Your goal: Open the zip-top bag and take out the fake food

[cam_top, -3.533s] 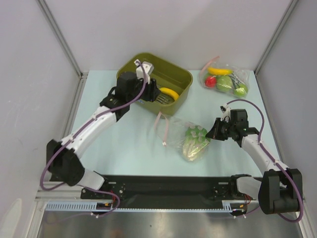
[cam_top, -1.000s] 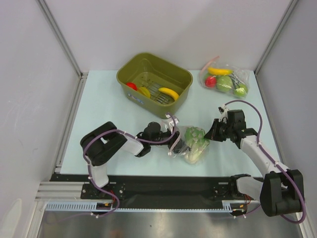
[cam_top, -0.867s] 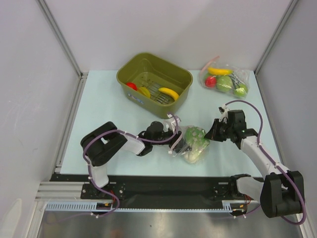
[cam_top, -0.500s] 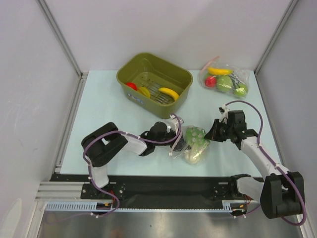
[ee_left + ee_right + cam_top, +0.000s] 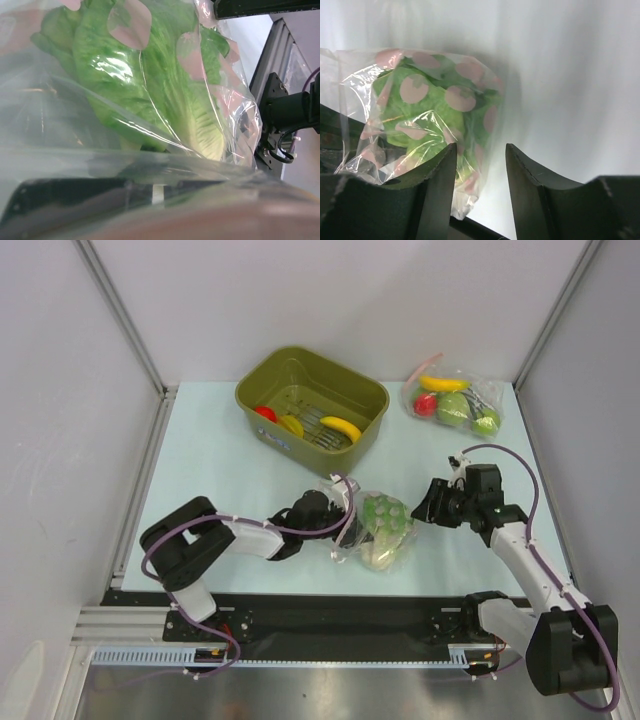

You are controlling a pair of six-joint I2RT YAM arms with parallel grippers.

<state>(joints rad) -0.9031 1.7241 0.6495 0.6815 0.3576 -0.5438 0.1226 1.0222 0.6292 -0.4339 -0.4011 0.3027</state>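
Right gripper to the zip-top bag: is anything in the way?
Nothing. The right wrist view shows the open right gripper facing the zip-top bag close ahead, with only the left gripper and bare table around it. The top view agrees.

Robotics laboratory test cell. Plain grey wall panels (image 5: 330, 290) set in aluminium frame posts (image 5: 120, 315) enclose a pale blue table (image 5: 220, 470). A left arm (image 5: 235, 533) and a right arm (image 5: 522, 552), both white and black with exposed purple cables (image 5: 95, 590), are bolted to a black base plate (image 5: 340, 615) above a slotted metal rail (image 5: 150, 655). The props are plastic: fake food (image 5: 342, 428) lies in an olive tub (image 5: 372, 396).
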